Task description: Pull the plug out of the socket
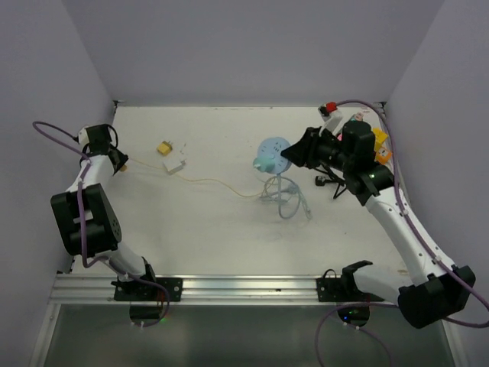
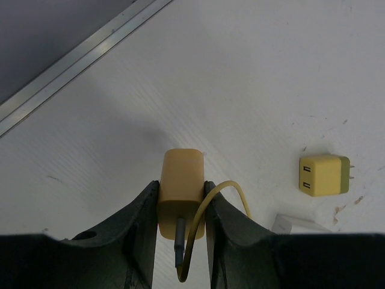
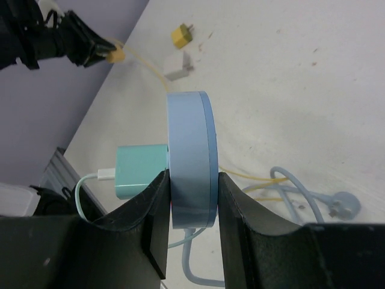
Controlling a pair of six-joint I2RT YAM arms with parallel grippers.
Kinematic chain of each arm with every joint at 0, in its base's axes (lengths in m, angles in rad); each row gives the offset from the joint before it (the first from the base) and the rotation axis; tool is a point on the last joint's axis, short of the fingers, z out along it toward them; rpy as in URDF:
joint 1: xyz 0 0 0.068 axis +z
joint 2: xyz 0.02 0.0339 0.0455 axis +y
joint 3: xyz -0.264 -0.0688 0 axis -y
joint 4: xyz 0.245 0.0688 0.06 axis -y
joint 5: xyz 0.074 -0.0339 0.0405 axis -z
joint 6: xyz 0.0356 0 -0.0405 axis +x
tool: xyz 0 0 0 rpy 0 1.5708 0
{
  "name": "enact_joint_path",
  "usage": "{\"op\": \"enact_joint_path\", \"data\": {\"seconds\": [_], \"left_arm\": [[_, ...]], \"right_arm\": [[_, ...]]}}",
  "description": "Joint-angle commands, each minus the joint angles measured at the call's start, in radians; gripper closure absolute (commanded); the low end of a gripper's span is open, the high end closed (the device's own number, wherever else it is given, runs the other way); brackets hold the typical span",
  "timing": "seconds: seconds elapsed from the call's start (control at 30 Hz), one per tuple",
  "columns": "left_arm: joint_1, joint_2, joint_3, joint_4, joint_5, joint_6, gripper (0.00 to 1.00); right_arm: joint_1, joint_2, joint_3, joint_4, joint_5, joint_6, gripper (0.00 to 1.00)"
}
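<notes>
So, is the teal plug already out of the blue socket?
No, the teal plug sits flush against the blue socket, which the right gripper clamps.

Teal plug (image 3: 141, 170), blue socket (image 3: 191, 156), yellow adapter (image 2: 180, 186)
</notes>
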Motion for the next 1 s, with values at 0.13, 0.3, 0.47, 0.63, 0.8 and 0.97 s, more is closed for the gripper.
{"op": "enact_joint_path", "data": {"seconds": [0.13, 0.3, 0.47, 0.63, 0.8, 0.97], "left_arm": [[0.009, 0.017, -0.003, 0.068, -0.068, 0.043, 1.00], [-0.014, 0.047, -0.055, 0.157, 0.127, 0.073, 1.00], [-0.098, 0.089, -0.060, 0.207, 0.260, 0.106, 0.96], [-0.111, 0.115, -0.084, 0.272, 0.406, 0.074, 0.78], [-0.111, 0.121, -0.091, 0.275, 0.465, 0.058, 0.45], [-0.111, 0.069, -0.101, 0.221, 0.469, 0.051, 0.19]], "right_arm": [[-0.122, -0.131, 0.061, -0.073, 0.224, -0.035, 1.00], [-0.125, -0.056, 0.004, -0.040, 0.037, -0.010, 1.00], [-0.119, 0.015, -0.092, 0.049, -0.049, 0.030, 1.00], [-0.067, 0.068, -0.132, 0.074, -0.063, 0.025, 1.00], [0.016, 0.131, -0.151, 0.100, -0.029, 0.020, 1.00], [0.059, 0.185, -0.154, 0.140, -0.002, 0.048, 1.00]]}}
